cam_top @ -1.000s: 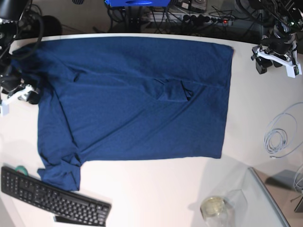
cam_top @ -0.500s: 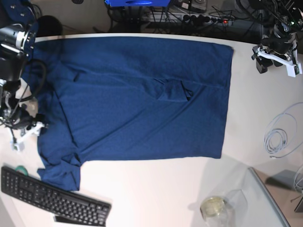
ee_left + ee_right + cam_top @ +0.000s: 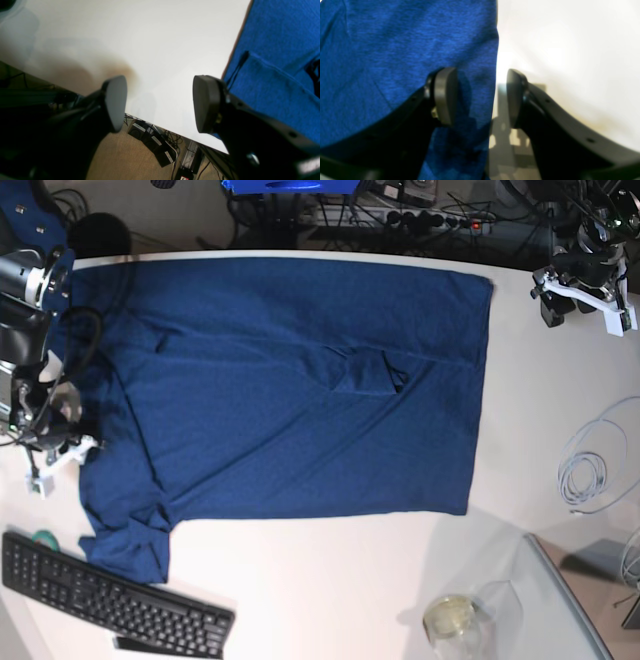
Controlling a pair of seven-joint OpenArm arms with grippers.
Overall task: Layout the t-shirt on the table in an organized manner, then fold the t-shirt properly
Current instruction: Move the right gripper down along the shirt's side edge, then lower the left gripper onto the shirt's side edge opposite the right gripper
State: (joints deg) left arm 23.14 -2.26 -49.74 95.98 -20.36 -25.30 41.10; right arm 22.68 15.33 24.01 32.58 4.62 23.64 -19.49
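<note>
Your right tool (image 3: 476, 97) straddling the shirt's (image 3: 290, 385) edge, jaws parted, nothing pinched, shirt spread across the bench (image 3: 330, 580), keyboard (image 3: 110, 595) beside its sleeve, your left tool (image 3: 160, 103) wide, empty, over bare bench.

Soft matt navy blue heathered cloth t-shirt (image 3: 290, 390); smooth, faintly glossy white counter (image 3: 330, 580); matt black plastic keyboard (image 3: 110, 600).
</note>
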